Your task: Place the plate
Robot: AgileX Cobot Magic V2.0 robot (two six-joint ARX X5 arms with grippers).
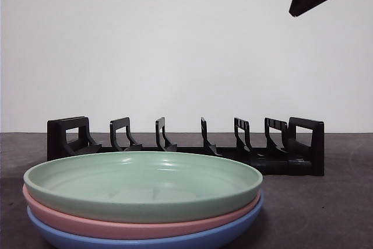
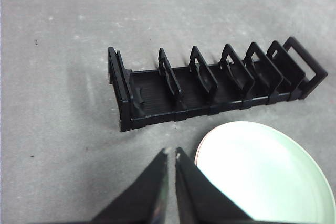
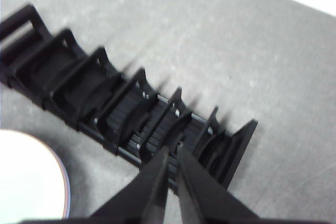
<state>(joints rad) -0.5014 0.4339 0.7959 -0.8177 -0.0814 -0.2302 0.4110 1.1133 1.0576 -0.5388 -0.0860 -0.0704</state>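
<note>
Hovering empty above the rack [image 3: 121,108], the right gripper [image 3: 172,149] shows jaws nearly closed.

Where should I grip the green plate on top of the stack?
Grip the green plate by its raised rim, from above at an exposed edge. It lies flat atop the pink plate, so only the overhanging lip offers purchase; probably the side facing the rack.

glossy green plate [image 1: 143,185], matt black plastic rack [image 1: 186,144].
</note>
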